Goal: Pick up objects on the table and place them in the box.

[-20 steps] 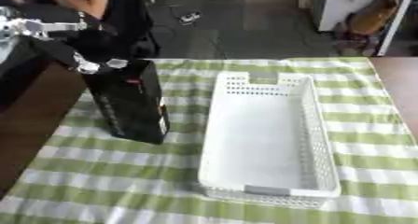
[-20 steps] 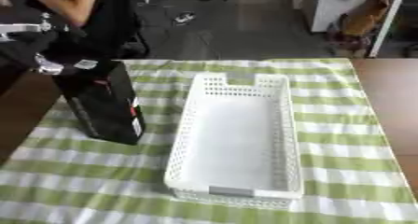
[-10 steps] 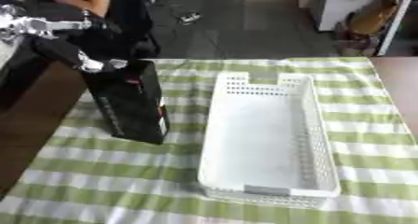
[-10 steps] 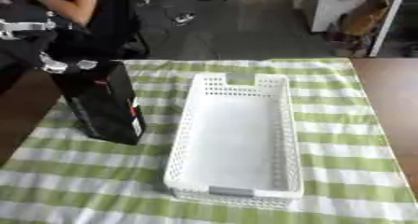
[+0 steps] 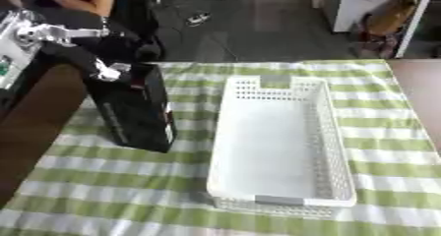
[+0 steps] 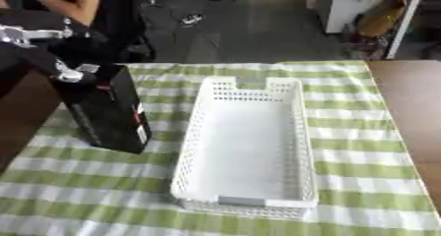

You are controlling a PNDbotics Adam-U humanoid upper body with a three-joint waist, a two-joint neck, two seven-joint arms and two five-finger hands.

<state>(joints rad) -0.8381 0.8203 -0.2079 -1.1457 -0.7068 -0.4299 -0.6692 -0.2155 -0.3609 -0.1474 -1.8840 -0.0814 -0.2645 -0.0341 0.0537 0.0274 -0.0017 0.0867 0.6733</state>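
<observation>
Clearly the left hand (image 5: 102, 73) is the nearer one, set at the top of the tall black box (image 5: 134, 109), which stands upright on the striped surface (image 5: 103, 191) just left of the empty white basket (image 5: 280, 136). Whether its fingers clasp the box top I cannot tell. No right hand shows.

A green-and-white striped cloth (image 5: 379, 132) covers the brown table (image 6: 413, 97), with dark floor (image 5: 258, 28) beyond.

Left hand (image 6: 65, 72) atop upright black box (image 6: 108, 109) beside white basket (image 6: 245, 141)
</observation>
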